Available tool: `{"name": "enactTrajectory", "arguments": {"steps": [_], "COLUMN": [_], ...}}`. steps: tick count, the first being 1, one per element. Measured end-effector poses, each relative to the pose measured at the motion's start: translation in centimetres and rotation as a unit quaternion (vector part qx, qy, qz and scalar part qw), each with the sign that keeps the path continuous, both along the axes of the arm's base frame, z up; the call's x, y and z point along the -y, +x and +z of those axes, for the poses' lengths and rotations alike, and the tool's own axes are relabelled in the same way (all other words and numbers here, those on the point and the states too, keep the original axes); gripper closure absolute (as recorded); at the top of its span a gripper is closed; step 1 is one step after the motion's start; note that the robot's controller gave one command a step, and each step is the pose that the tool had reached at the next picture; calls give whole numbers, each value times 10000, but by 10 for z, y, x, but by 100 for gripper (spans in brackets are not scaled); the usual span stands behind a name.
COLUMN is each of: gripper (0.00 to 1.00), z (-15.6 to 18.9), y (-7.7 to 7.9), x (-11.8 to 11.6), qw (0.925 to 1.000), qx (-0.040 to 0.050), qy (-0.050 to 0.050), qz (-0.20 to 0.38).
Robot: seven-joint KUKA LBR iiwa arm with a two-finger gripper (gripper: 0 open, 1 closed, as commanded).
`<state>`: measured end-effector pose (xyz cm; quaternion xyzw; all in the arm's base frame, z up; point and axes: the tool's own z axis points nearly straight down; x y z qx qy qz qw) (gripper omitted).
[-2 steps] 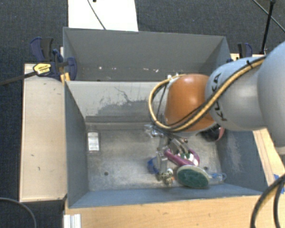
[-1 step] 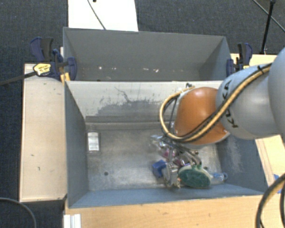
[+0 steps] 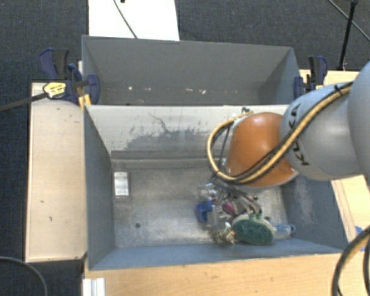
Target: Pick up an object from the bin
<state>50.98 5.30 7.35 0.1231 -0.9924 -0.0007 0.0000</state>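
Note:
My gripper (image 3: 224, 214) is down in the front right part of the bin, in a small cluster of loose things. A small blue object (image 3: 203, 211) lies just to its left, touching or nearly touching it. A dark green rounded pad (image 3: 253, 232) rests to its right against the bin's front wall. A magenta piece (image 3: 230, 208) shows right beside the gripper's body. Part of the cluster is hidden under the wrist.
A small white-grey block (image 3: 121, 184) lies alone at the left side of the bin floor. A pale bluish translucent piece (image 3: 283, 230) sits right of the green pad. The arm and its orange cover hang over the right half of the bin.

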Motion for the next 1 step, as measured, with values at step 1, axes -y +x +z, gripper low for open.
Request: {"name": "enactTrajectory", "arguments": {"steps": [1], "gripper": [100], "z": [187], "y": [-18], "x": [-8], "qw": [9991], "qx": [58], "qy": [-1], "qz": [429]}}
